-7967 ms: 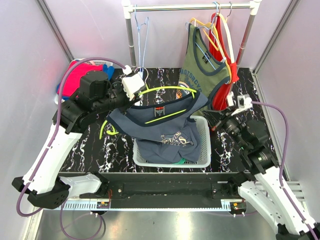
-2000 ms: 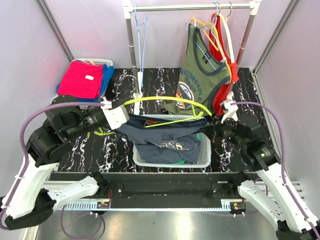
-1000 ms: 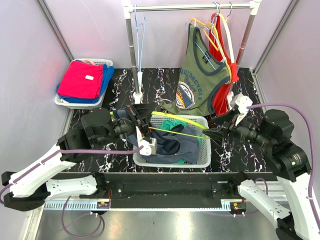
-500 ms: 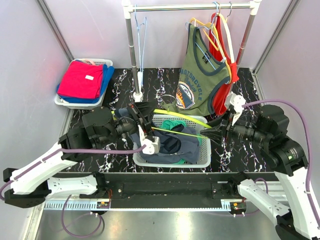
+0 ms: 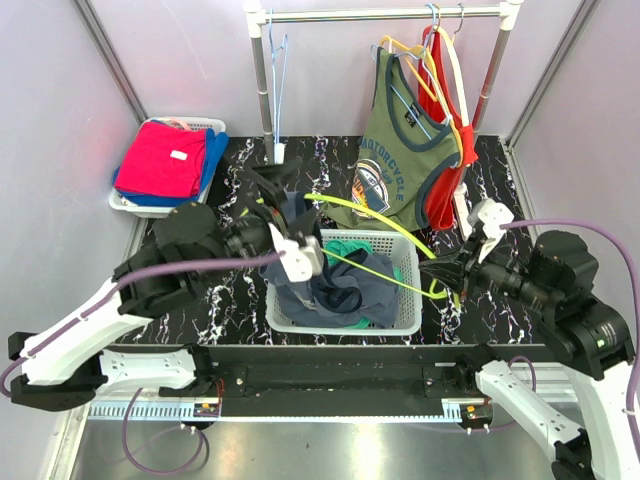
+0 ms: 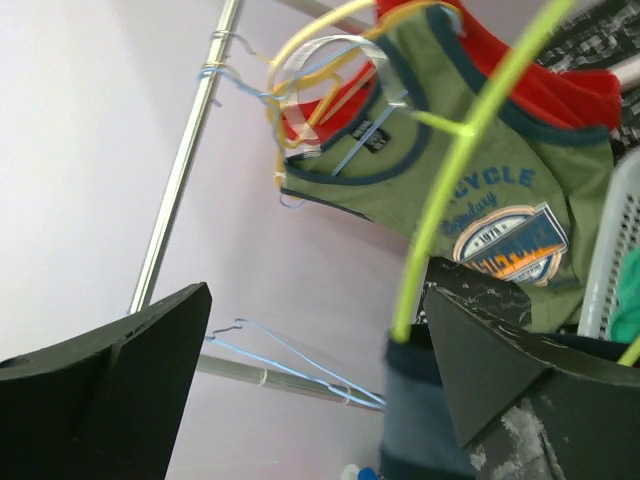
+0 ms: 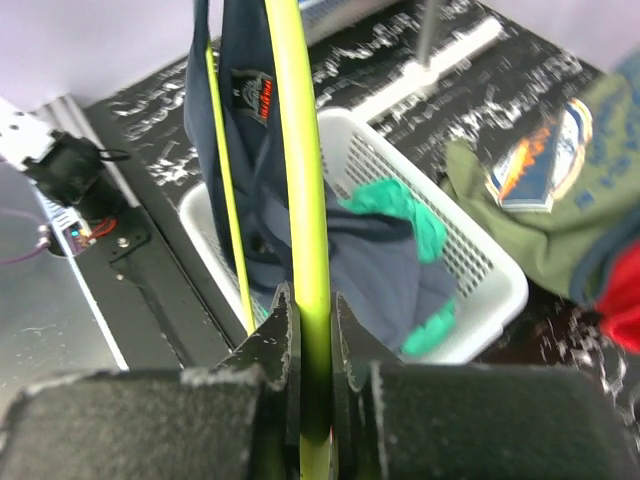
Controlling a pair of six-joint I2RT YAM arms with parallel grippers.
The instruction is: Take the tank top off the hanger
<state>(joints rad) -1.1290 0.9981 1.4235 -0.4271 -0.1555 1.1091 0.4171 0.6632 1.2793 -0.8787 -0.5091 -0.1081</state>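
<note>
- Pale lilac walls (image 5: 60, 100) close in a black marbled tabletop (image 5: 495, 170), with one metal clothes rail (image 5: 380, 14) across the back.
- Two robot arms reach inward from the near edge.
- Two white baskets stand on the tabletop. The middle basket (image 5: 340, 328) lies between the arms. The corner basket (image 5: 125, 203) at the far left holds one folded red piece (image 5: 160, 160) on one blue piece (image 5: 205, 165).
- Two tank tops are in sight. The olive tank top (image 5: 400, 150) hangs on the rail, and its chest print reads "CYCLE" in the left wrist view; the smaller lettering is unreadable.
- The navy tank top (image 5: 345, 290) is partly on the neon hanger (image 5: 370, 205). One strap is hooked over the hanger's left end and the body is slumped into the middle basket. Its neck label has red lettering too small to read.
- One red garment (image 5: 445, 190) hangs behind the olive top.
- One green garment (image 5: 350, 248) lies in the middle basket, just beside the navy cloth.
- One bare blue wire hanger (image 5: 278, 70) hangs at the rail's left end. The bunch at the right end cannot be counted.
- The left hand (image 6: 318, 300) is spread wide and gripping nothing, just beside the hooked strap.
- The right hand (image 7: 310, 300) is clamped on the neon hanger's bar.
</note>
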